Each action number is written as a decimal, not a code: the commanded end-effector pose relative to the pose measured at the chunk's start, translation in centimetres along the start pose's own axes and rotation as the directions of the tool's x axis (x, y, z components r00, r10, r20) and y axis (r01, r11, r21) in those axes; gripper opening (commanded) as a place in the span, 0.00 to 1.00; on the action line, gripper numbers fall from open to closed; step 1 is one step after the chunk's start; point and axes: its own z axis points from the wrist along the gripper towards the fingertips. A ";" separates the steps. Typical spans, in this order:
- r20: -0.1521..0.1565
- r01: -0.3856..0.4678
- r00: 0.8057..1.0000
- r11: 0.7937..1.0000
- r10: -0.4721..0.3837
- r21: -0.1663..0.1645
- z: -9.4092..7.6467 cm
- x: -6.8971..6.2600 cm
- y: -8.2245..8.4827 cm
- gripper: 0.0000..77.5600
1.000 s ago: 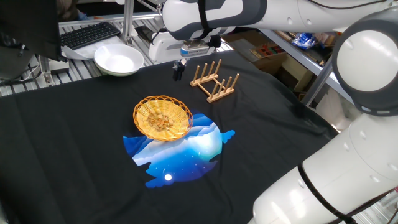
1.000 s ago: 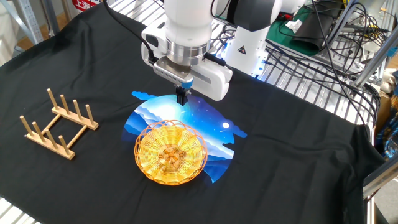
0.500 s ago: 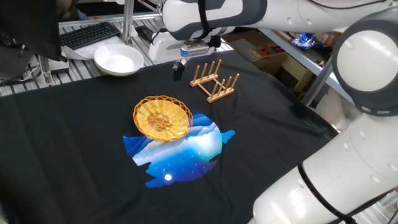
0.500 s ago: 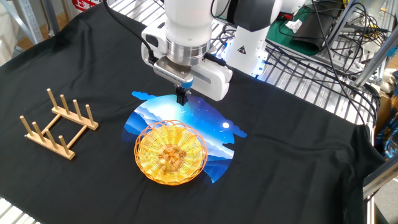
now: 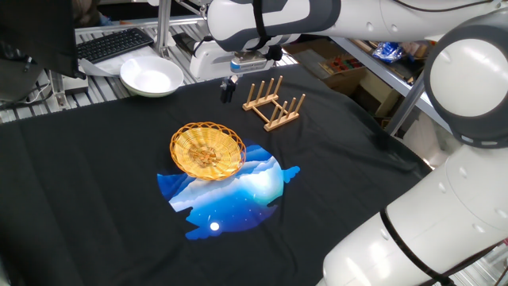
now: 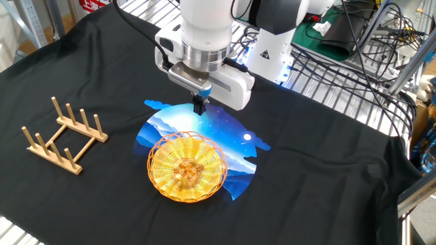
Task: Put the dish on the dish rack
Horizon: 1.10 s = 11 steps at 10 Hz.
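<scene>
The dish is a round golden wicker basket-plate. It lies flat on the black cloth, partly over a blue print, and also shows in the other fixed view. The dish rack is a small wooden rack with upright pegs. It stands empty on the cloth, well apart from the dish, and also shows in the other fixed view. My gripper hangs in the air high above the dish. Its fingers are together and hold nothing. It also shows in the first fixed view.
A white bowl sits at the cloth's far edge, with a keyboard behind it. A blue print marks the middle of the cloth. Wire shelving and cables lie beyond the table edge.
</scene>
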 end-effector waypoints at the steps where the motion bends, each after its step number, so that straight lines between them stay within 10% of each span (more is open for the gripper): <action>1: -0.108 -0.175 0.980 0.983 0.168 -0.056 0.0 0.0 0.0 0.00; 3: -0.100 -0.159 0.982 0.987 0.159 0.007 -0.1 0.0 0.0 0.00; 11: -0.134 -0.143 0.982 0.988 0.134 -0.055 -0.2 -0.2 -1.1 0.00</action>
